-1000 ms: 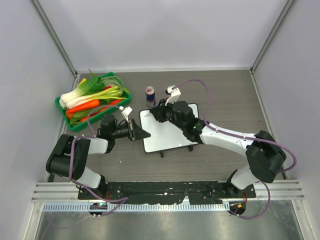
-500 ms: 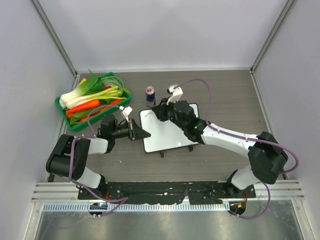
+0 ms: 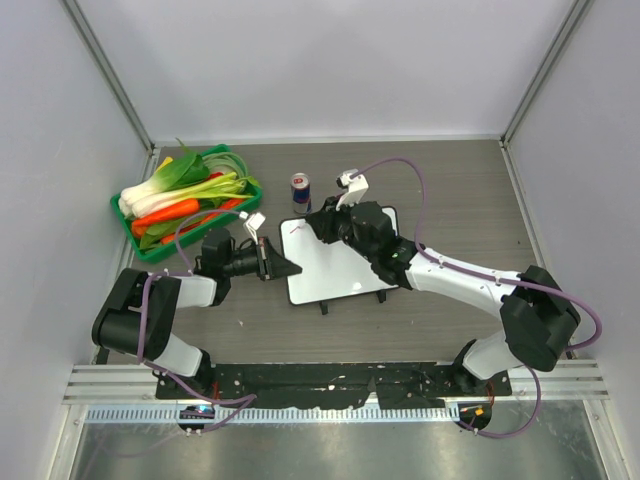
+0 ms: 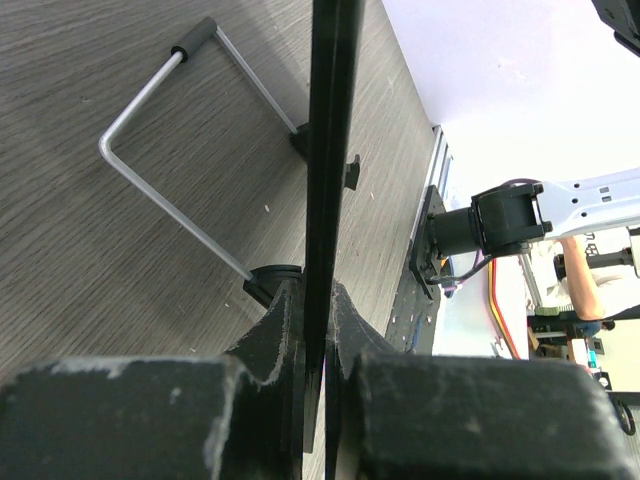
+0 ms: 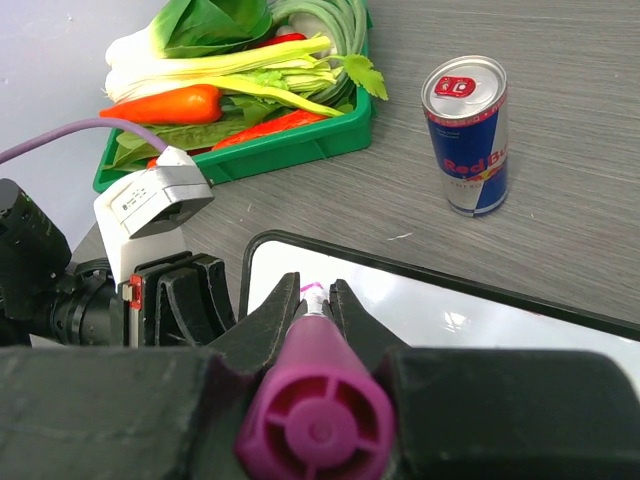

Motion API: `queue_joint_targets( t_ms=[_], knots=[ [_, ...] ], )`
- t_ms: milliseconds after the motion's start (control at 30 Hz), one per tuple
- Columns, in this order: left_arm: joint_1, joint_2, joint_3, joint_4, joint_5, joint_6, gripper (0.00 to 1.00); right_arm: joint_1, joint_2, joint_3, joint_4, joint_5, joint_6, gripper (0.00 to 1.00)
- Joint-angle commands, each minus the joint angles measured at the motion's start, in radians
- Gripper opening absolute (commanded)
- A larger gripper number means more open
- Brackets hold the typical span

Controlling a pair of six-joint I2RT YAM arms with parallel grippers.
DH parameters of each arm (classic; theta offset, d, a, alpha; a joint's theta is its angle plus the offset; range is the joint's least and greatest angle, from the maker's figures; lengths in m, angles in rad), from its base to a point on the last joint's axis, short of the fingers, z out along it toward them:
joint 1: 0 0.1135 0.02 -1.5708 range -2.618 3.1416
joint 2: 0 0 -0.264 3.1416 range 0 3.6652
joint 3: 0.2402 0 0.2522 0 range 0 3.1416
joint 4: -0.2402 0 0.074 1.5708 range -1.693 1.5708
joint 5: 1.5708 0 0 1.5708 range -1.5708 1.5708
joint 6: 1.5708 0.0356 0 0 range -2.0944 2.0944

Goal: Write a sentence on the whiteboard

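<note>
A grey wood-grain table [image 3: 450, 190] sits inside a booth of plain white walls, with two robot arms mounted at its near edge. A small whiteboard [image 3: 340, 268] with rounded corners stands propped up near the middle of the table, between the two arms.

The left gripper [image 3: 291, 268] reaches in from the left. Its fingers are closed tight on the board's left edge. In the left wrist view that edge appears as a thin dark strip running straight up between the pinching fingers [image 4: 283, 320]. A bent wire leg [image 4: 150, 170] folds out behind the board onto the table.

The right gripper [image 3: 319, 222] comes across from the right and hangs in front of the board's upper left corner. It is clamped around a magenta marker [image 5: 313, 425], which points forward with its tip on or just short of the white surface; which one cannot be told. Of the sentence [image 5: 313, 287], only a short pink stroke shows beside the tip.

Just beyond the board a blue and silver drink can [image 3: 300, 192] stands upright. Further left is a green tray [image 3: 150, 250] heaped with vegetables, among them bok choy, leeks and a carrot.
</note>
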Motion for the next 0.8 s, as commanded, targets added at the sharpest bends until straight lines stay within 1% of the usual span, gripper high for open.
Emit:
queue_joint_targets(
  t_ms=[0, 133, 400, 767],
  knots=[
    [0.004, 0.024, 0.006, -0.05, -0.062, 0.039, 0.0, -0.002, -0.022, 0.007, 0.067, -0.024, 0.007, 0.01],
    [0.004, 0.022, 0.006, -0.05, -0.063, 0.039, 0.0, -0.002, -0.013, 0.013, 0.08, -0.039, 0.016, 0.01],
    [0.004, 0.02, 0.006, -0.05, -0.063, 0.039, 0.0, -0.002, 0.014, 0.02, 0.061, -0.016, 0.012, 0.01],
    [0.004, 0.024, 0.006, -0.049, -0.062, 0.039, 0.0, -0.002, 0.011, -0.015, 0.046, -0.017, 0.01, 0.01]
  ],
)
